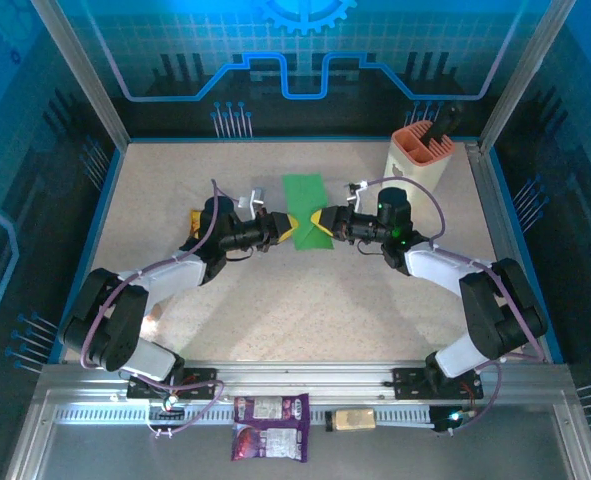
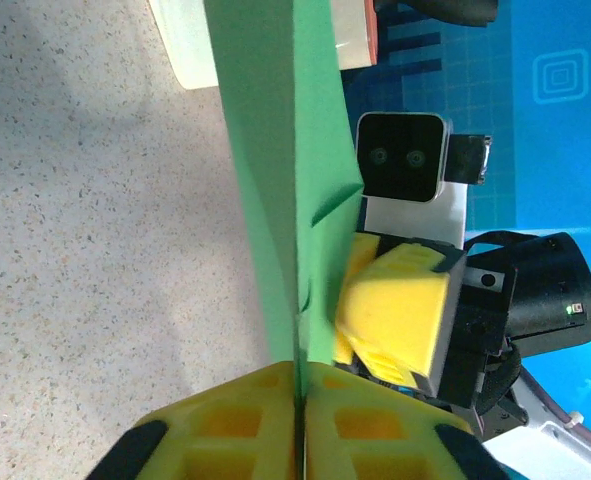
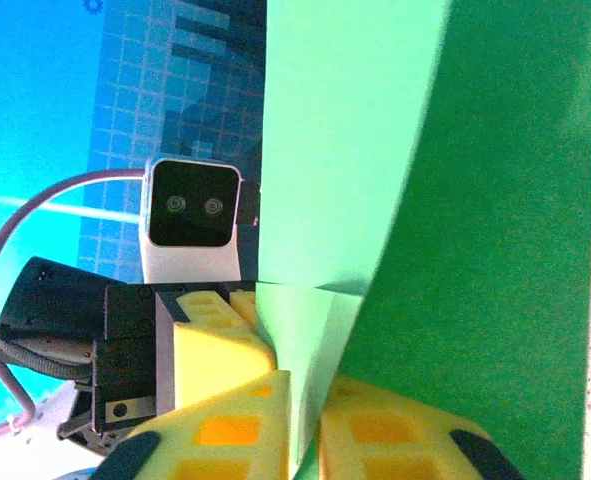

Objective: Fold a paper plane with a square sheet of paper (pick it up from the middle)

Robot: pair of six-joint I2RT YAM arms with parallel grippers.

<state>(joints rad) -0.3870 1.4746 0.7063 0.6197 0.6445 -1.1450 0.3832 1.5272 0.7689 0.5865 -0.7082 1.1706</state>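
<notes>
The square sheet of paper (image 1: 305, 205) is being held above the middle of the table (image 1: 175, 300) as a long green strip, folded lengthwise. In the top view its long axis is running from the near side to the far side, with the far end leaning slightly toward the left. Both ends are looking squared off; no pointed tip is showing. In the right wrist view the square sheet of paper (image 3: 495, 200) is showing two layers, one lighter and one darker, meeting along a lengthwise crease. In the left wrist view the square sheet of paper (image 2: 275, 150) is presenting one thin edge to the camera, with a small creased flap on its right side.

The left gripper (image 1: 283, 230) is working around the middle of the strip from the left. Its jaws (image 2: 300, 385) are clenching the thin edge of the paper, the yellow pads meeting on it.

The right gripper (image 1: 325, 218) is facing it from the right, also around the middle. Its jaws (image 3: 305, 400) are standing slightly apart with the fold passing between them; whether they are pressing on the paper cannot be told.

A pale cup (image 1: 420, 155) with an orange rim is standing at the far right of the table, well apart from the paper.
</notes>
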